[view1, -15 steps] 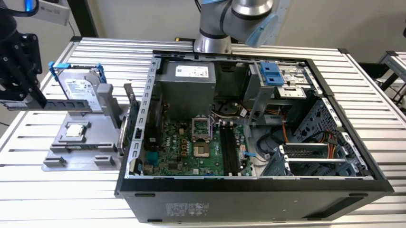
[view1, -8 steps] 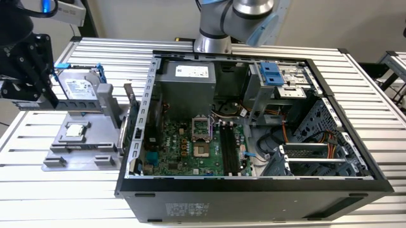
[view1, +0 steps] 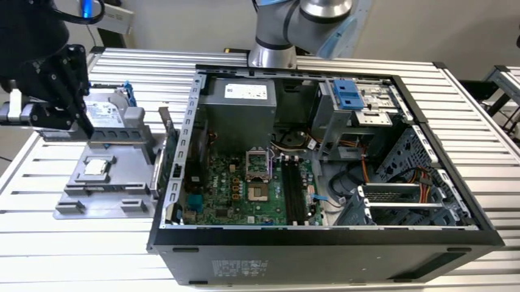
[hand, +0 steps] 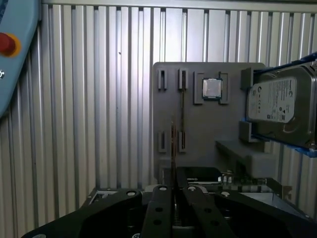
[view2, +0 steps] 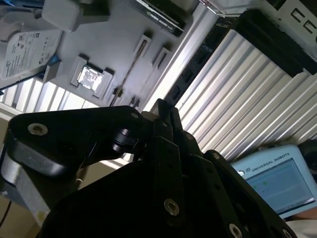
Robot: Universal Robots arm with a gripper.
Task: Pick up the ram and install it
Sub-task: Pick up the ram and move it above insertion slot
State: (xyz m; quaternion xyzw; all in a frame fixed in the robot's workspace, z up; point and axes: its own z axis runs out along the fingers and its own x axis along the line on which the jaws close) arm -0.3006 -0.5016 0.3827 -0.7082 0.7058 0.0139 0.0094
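Pinching the thin, flat, dark ram point(hand: 173, 144) edge-on in the first wrist view, right between the fingers of the black metal claw point(hand: 173, 186). Closed down to a narrow gap on both faces of it, so definitely holding, with a good length of the stick poking out past the fingertips. Lining up just beside a long dark slot point(hand: 182, 106) in the flat grey plastic tray point(hand: 208, 129); not touching it, still well above. Also sitting on that tray: a small square silver processor chip point(hand: 212, 89) and a silver hard drive with a white label point(hand: 277, 101) in a blue-edged cradle. Hovering at the exterior view's left, off to the side of the open black computer tower point(view1: 325, 249) lying on its side. Resting everything on a ribbed aluminium table point(view1: 49, 249). Peeking in nearby, a light-blue pendant with a red button point(hand: 6, 44).
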